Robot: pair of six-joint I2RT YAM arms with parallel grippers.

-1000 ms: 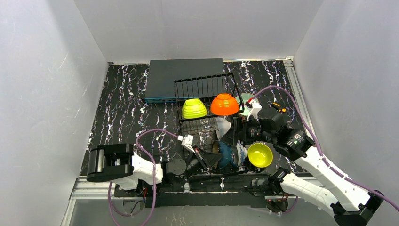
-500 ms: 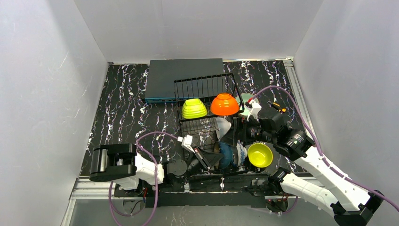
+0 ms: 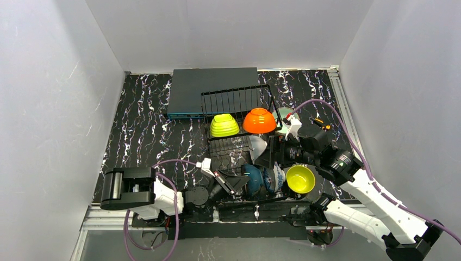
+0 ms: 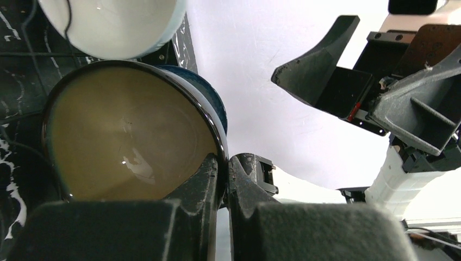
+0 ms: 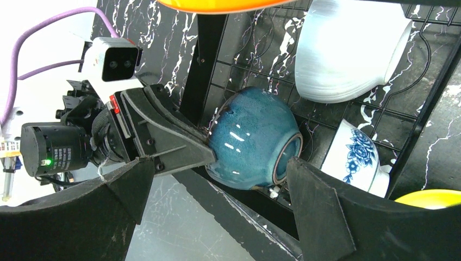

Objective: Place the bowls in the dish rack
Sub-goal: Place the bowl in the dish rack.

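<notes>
left pincer point(image 4: 223, 166) clamped on the teal bowl point(image 5: 253, 138), right pincer point(image 5: 220, 162) spread wide.

I see the black marbled table point(image 3: 141, 125) carrying a flat grey box point(image 3: 212, 89) at its far edge; the dish rack point(image 3: 234, 100) sits just in front; a yellow bowl point(image 3: 300, 178) rests right of the rack.
</notes>
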